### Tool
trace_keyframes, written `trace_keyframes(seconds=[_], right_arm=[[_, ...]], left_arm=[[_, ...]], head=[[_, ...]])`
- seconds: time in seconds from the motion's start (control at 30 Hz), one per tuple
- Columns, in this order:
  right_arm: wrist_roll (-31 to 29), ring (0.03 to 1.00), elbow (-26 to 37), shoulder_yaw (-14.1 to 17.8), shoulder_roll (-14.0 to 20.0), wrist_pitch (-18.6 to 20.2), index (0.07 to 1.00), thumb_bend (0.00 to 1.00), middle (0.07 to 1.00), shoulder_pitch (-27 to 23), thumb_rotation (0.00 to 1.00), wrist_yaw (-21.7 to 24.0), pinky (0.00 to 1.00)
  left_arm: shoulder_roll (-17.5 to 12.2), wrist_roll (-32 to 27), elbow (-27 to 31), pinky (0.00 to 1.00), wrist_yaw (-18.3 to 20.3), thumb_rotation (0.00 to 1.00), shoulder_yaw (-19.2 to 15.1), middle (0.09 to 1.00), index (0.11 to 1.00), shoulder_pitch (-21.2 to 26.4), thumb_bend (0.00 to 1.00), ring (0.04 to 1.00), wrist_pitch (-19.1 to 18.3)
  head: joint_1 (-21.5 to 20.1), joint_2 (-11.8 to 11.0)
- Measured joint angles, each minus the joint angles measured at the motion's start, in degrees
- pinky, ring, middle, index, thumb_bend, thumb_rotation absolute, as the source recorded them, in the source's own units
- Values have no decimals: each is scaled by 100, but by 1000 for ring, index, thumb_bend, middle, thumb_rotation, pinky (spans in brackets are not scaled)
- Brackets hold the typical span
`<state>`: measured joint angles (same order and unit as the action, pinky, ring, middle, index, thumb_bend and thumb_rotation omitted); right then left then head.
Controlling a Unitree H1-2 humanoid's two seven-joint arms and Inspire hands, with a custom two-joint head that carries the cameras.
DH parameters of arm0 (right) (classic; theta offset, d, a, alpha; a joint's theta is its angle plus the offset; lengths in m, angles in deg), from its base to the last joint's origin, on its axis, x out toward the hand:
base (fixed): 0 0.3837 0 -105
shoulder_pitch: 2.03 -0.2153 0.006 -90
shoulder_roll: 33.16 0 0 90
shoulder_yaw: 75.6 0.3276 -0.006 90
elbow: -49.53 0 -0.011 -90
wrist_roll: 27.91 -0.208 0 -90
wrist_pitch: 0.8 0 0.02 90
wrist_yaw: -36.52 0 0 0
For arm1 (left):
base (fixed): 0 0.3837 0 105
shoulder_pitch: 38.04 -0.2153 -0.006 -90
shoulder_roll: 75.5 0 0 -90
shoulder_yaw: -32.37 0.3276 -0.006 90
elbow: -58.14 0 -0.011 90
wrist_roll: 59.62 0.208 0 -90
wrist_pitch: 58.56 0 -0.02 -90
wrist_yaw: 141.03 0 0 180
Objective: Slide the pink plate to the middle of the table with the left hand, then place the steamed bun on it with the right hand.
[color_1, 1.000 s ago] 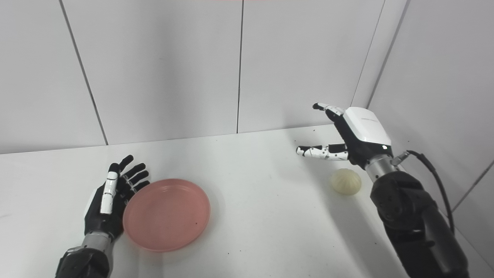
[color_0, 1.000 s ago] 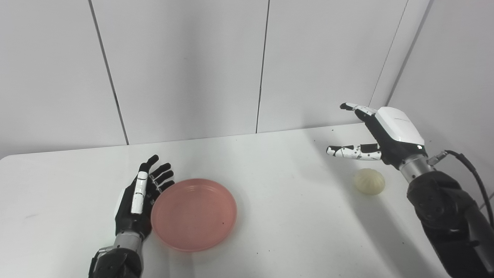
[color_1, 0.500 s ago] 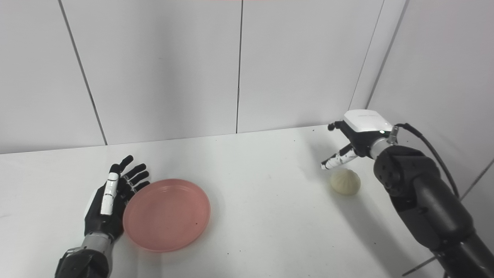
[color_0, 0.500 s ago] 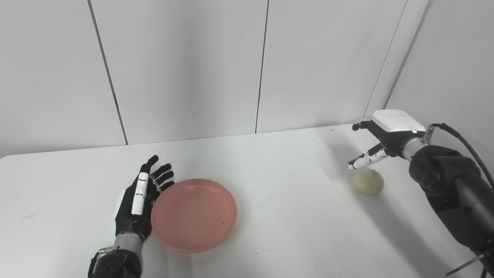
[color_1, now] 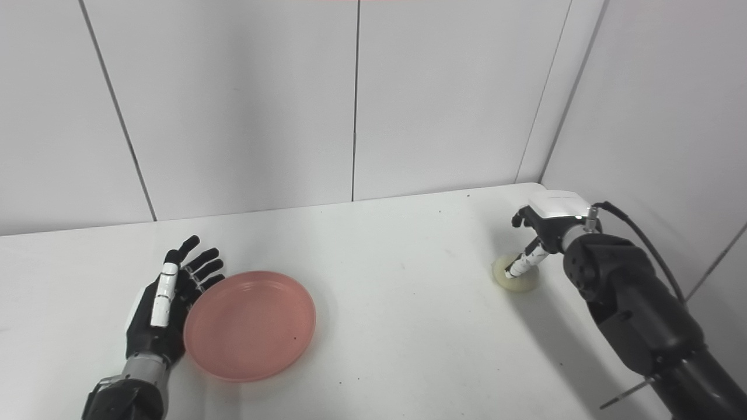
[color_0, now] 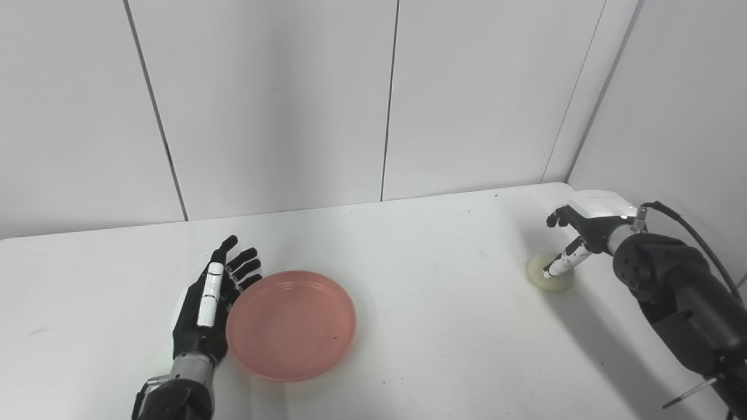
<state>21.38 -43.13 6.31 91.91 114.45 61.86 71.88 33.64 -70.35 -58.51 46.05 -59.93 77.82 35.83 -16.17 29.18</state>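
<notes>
Plate: round pink plastic plate sits left of desk centre – slide looks done or nearly so.
Left hand: edge-down on white desk, fingers spread, holding nothing, touching plate's left rim.
Bun: pale round steamed bun near desk's right edge, well apart from plate.
Right hand: over bun, one white finger on top – fingers apart, no grip yet.
Left to do: grasp, carry, place.
Obstacles: none btwn bun & plate; grey wall panels behind.

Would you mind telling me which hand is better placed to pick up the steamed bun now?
The right hand: it is already down over the steamed bun with a finger on it. The left hand lies open beside the pink plate, across the table.
</notes>
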Motion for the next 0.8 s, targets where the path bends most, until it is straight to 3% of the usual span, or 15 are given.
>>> trace_keyframes(seconds=[0.17,0.23,0.3,0.8], right_arm=[[-201,664,-553,-88,1,-130,771,1000,724,-59,463,15,623],[-290,553,-819,-112,1,-162,758,1000,617,-106,458,0,533],[-338,531,-1057,-139,1,-238,754,1000,598,-141,454,-35,516],[-975,564,-1980,-90,-206,-931,709,1000,636,-206,464,-1571,510]], left_arm=[[1,0,1,736,10,814,30,784,867,5,641,783,0],[0,0,12,741,9,814,34,785,869,4,635,785,-14],[0,0,31,742,8,814,36,785,869,2,634,786,-33],[0,-1,68,736,8,820,39,784,875,-2,626,782,-78]], head=[[26,26],[35,26],[44,35],[88,62]])
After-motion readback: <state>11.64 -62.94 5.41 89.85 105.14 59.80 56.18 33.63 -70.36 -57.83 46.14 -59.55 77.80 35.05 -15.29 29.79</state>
